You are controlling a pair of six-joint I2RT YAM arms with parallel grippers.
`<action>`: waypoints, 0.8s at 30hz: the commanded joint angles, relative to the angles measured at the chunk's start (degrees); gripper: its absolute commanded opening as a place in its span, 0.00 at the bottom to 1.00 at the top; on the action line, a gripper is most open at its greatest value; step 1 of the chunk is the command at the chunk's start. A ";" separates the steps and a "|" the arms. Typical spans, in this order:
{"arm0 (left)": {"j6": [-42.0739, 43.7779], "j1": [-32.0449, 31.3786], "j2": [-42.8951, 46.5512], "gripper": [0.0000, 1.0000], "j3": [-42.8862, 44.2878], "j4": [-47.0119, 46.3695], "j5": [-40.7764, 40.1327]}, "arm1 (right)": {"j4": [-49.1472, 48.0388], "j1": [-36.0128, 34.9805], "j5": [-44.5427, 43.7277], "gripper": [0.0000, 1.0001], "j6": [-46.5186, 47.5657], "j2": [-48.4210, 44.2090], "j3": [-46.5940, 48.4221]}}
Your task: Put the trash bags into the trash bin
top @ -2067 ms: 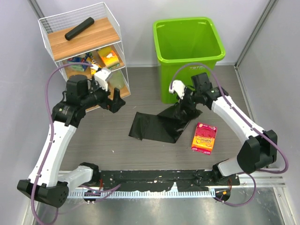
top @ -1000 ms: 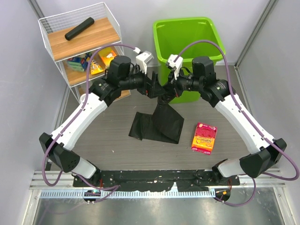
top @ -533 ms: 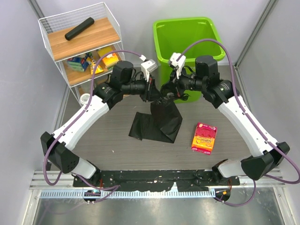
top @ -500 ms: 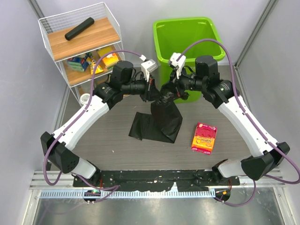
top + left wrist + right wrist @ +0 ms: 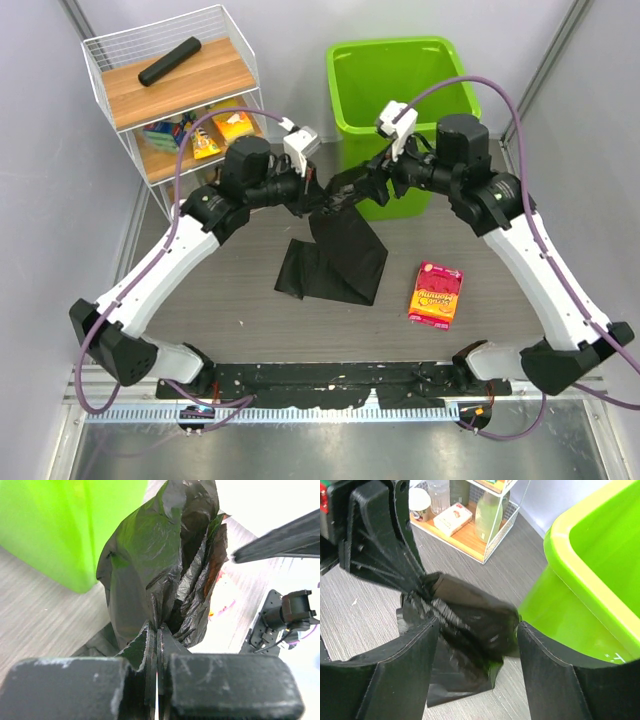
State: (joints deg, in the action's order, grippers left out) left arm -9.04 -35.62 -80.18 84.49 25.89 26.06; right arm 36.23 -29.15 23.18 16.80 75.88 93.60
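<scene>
Trash bag (image 5: 345, 255) beside the trash bin (image 5: 345, 110) changed hands: left gripper (image 5: 156, 635) now clamps it; right gripper (image 5: 477, 630) has opened, released.

The left arm (image 5: 150, 275) and right arm (image 5: 540, 280) rise from their bases and lean inward, elbows bowed out to the sides, so the wrists face each other over the middle of the table. The left gripper (image 5: 318, 200) points right. In the left wrist view its fingers (image 5: 150, 647) are pressed flat together, pinching a fold of the trash bag (image 5: 145, 565). The right gripper (image 5: 476, 626) points left, just beside the left one. Its jaws stand wide apart with the bunched bag between them, and neither finger (image 5: 405, 675) clamps it.
</scene>
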 commanded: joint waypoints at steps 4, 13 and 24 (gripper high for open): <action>4.73 0.02 4.51 0.00 1.99 0.91 -2.69 | 4.37 -0.03 -0.50 0.70 1.04 -5.21 1.59; 5.35 0.02 5.74 0.00 2.17 2.15 1.53 | 4.64 -0.12 -2.00 0.70 3.50 -5.13 -2.37; 6.14 -0.07 6.70 0.00 1.39 2.33 4.09 | 2.80 -0.12 -0.68 0.23 4.03 -3.54 -6.32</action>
State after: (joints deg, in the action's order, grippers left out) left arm -3.92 -35.62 -75.90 84.62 28.42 28.75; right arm 41.67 -29.15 22.15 20.45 72.93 87.50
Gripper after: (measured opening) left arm 0.011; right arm 0.423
